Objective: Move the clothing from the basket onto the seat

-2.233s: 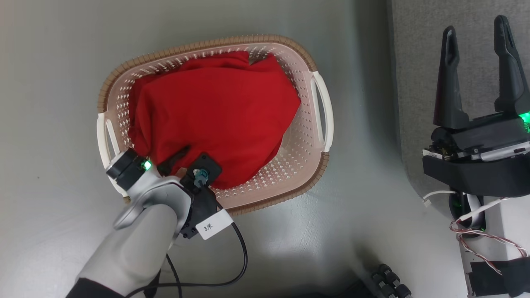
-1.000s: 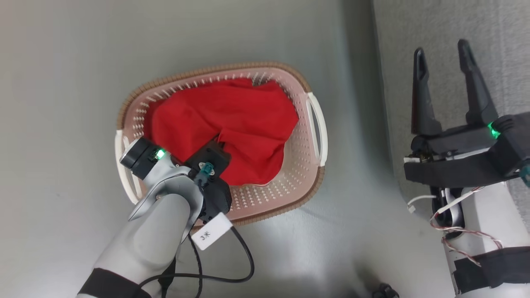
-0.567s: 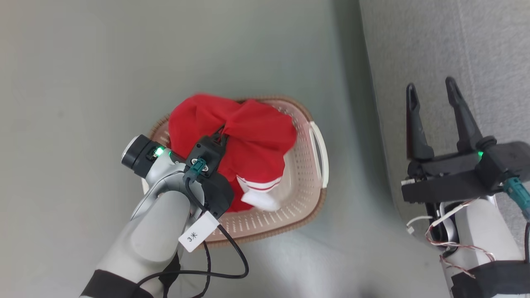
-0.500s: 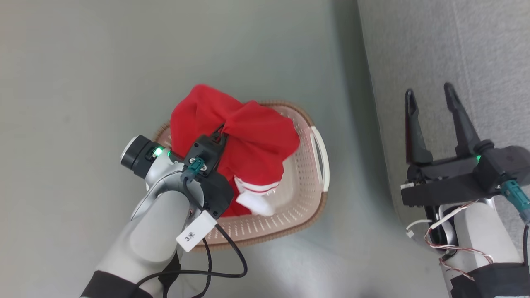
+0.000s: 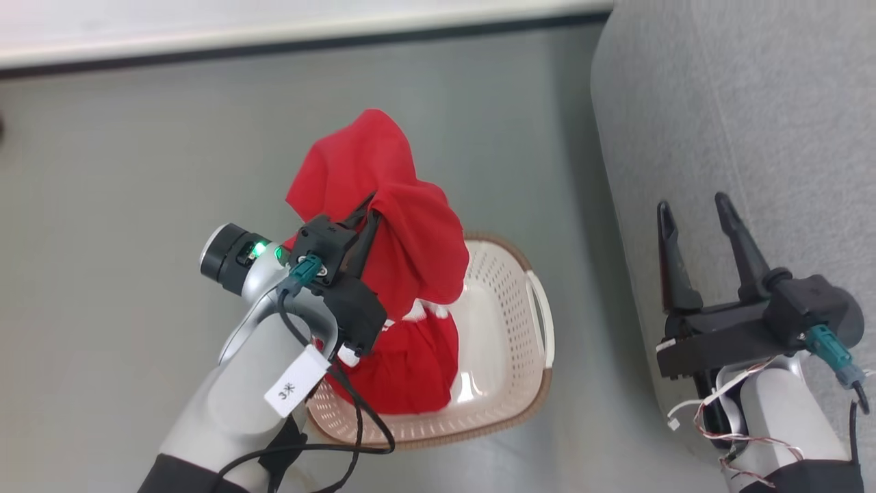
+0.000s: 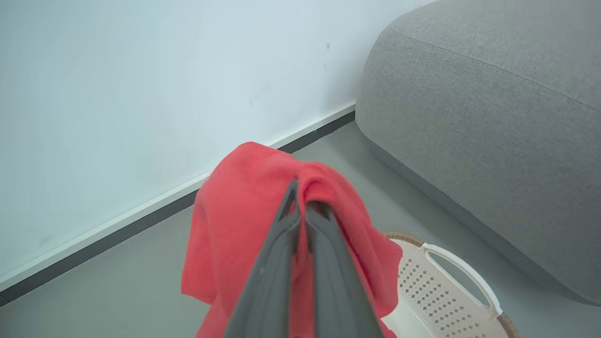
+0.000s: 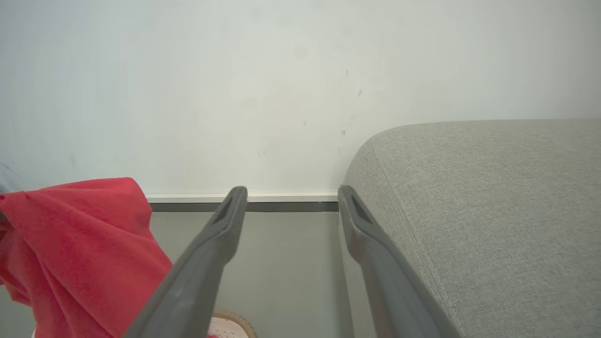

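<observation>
Head view: my left end effector point(image 5: 369, 205) is shut tight on the red clothing point(image 5: 390, 171), pinching a fold near its top. The cloth hangs from the fingers like a little tent, up in the air over the left part of the basket point(image 5: 503, 294). Under it a 2nd red heap point(image 5: 410, 366) lies inside the basket, w/ a bit of white trim point(image 5: 419, 311) showing btw the two. I can't tell if the heap & the held piece are one thing or two. The basket sits on the grey floor point(image 5: 123, 178), near the seat point(image 5: 739, 103) but apart from it.

My right end effector point(image 5: 692, 205) is wide open w/ nothing btw its fingers. It hovers by the seat's edge, well apart from the clothing.

Left wrist cam: the two dark fingers point(image 6: 277, 263) are pressed together & the red cloth point(image 6: 235, 211) drapes down on both sides of the tips. The basket's white handle & brown rim point(image 6: 399, 234) peek out low on the right. The big grey seat point(image 6: 493, 117) is past them, w/ a seam line across it. A pale wall point(image 6: 141, 84) w/ a dark strip at the bottom stands behind.

Right wrist cam: the fingers are spread apart. The seat point(image 7: 493, 211) is on the right & the red clothing point(image 7: 80, 234) is at the left edge, above a bit of basket rim point(image 7: 235, 321).
</observation>
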Robot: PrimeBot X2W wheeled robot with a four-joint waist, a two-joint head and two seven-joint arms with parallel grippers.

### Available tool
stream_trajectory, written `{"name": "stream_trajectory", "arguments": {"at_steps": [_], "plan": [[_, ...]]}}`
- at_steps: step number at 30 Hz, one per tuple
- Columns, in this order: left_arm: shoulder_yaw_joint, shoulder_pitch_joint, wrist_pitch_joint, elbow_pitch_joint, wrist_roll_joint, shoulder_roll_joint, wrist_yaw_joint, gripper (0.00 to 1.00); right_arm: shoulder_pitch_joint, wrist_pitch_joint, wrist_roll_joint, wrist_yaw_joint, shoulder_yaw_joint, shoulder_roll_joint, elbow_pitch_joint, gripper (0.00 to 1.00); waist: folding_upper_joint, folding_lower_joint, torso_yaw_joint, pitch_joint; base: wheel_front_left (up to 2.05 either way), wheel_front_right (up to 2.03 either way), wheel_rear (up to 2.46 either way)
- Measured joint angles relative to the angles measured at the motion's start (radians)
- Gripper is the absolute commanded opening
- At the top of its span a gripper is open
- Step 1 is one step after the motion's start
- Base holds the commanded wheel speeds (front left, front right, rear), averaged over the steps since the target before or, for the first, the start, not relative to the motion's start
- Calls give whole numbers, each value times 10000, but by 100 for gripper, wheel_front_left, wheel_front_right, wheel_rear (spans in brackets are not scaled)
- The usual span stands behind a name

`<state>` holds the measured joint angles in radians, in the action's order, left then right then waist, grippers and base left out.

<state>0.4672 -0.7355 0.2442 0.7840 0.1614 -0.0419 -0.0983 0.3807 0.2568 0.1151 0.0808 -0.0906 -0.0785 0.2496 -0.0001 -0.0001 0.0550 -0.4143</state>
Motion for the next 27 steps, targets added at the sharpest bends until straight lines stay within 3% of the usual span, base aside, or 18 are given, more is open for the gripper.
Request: {"name": "stream_trajectory", "arguments": {"at_steps": [27], "plan": [[-25, 823, -65, -564, 1294, -4, -263, 0, -1149, -2, 90, 251, -746, 127, 1273, 100, 0, 0, -191, 3573, 0, 0, 0]]}}
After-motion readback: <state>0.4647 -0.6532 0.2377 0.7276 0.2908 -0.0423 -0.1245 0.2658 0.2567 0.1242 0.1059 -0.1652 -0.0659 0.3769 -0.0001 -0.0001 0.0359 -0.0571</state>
